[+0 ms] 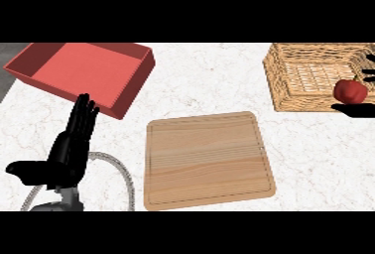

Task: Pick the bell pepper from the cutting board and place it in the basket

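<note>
Pepper (pixel 350 91) is off the board (pixel 209 158), right hand (pixel 353 109) curled round it at the basket (pixel 293 101) rim, left hand (pixel 73 144) open; only the release seems left

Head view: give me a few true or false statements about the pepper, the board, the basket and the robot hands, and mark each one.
1. No pepper lies on the board. True.
2. The pepper sits in the red bin. False: it is at the basket's front right edge, held by the right robot hand.
3. The left robot hand is open, fingers up, left of the board. True.
4. The basket stands left of the board. False: it stands at the upper right; the bin is at the upper left.
</note>
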